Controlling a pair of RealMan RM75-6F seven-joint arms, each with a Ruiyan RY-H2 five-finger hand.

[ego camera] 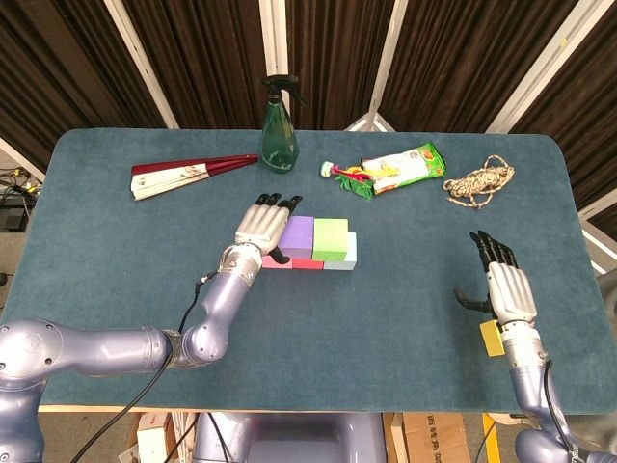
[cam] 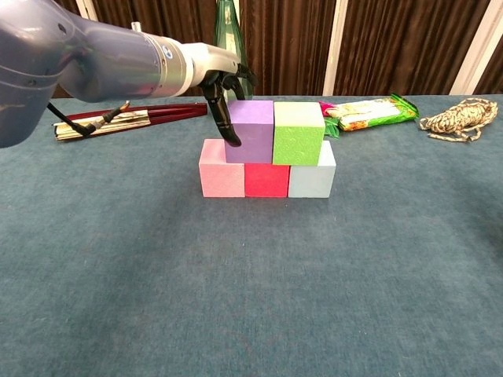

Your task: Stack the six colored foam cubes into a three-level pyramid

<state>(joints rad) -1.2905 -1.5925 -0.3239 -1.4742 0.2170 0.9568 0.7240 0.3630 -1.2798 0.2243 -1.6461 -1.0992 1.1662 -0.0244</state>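
Observation:
Three foam cubes form a bottom row: pink [cam: 222, 178], red [cam: 266, 180] and light blue [cam: 311, 181]. On them stand a purple cube [cam: 251, 131] and a green cube [cam: 298, 133], side by side and touching. My left hand [cam: 222, 94] reaches in from the left with its fingers stretched out. A dark fingertip [cam: 232, 135] lies against the purple cube's left front edge, and nothing is gripped. In the head view this hand [ego camera: 262, 225] covers most of the pink cube. My right hand [ego camera: 503, 280] hovers open over the table's right front, far from the stack. A sixth, yellow cube shows by my right wrist.
A green spray bottle [ego camera: 280, 125] stands behind the stack, and a folded fan [ego camera: 188, 174] lies at the back left. A snack packet [ego camera: 400, 169] and a coil of rope [ego camera: 479, 180] lie at the back right. The blue table [ego camera: 116, 270] is bare in front of the stack.

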